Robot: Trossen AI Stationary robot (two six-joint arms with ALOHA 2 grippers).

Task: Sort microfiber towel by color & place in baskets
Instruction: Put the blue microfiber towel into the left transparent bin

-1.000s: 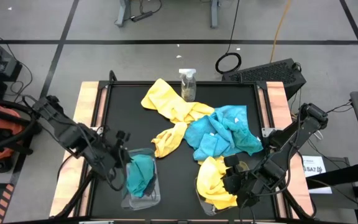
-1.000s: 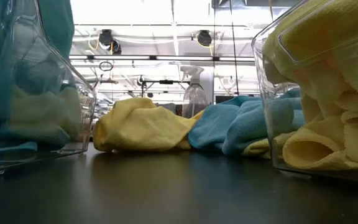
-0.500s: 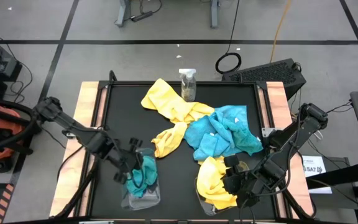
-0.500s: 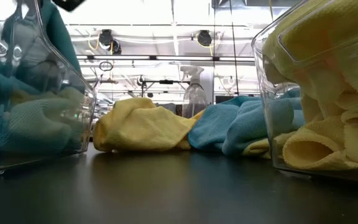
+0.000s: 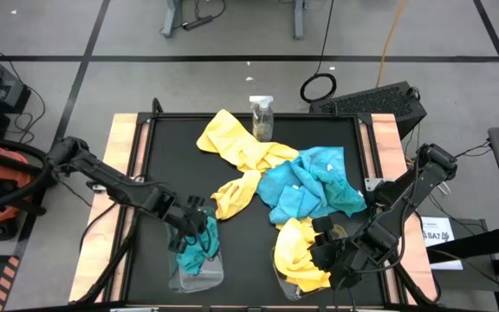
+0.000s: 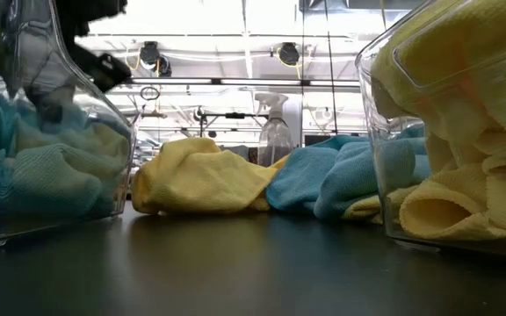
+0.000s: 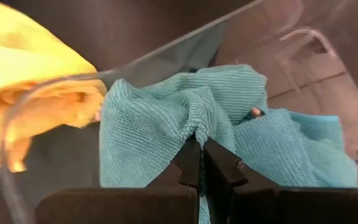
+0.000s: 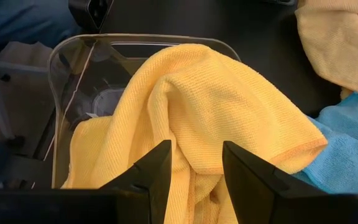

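A turquoise microfiber towel point(image 5: 199, 243) lies bunched inside the left clear basket point(image 5: 208, 274) near the table's front. My left gripper point(image 7: 201, 163) reaches down into this basket and is shut on the towel. A yellow towel point(image 8: 216, 99) drapes over the right clear basket point(image 8: 61, 56). My right gripper point(image 8: 194, 177) hangs open just above that yellow towel, one finger on each side of a ridge in it; whether it touches, I cannot tell. More yellow towels point(image 5: 232, 143) and turquoise towels point(image 5: 314, 186) lie heaped mid-table. My left gripper pinches a raised fold of the turquoise towel point(image 7: 199, 124) between its two fingers. The fingers slant down into the basket from the table's left. The rest of the towel spreads below and around the fingers, resting bunched on the basket's floor.
A clear spray bottle point(image 5: 262, 117) stands at the table's far edge behind the heap. A yellow towel point(image 5: 236, 192) lies just beyond the left basket. Bare black tabletop point(image 5: 163, 165) shows at the left and between the two baskets.
My left gripper has come down and toward the table's right into the left basket, staying shut on the turquoise towel. The towel, which hung below the fingers, now lies bunched in the basket.
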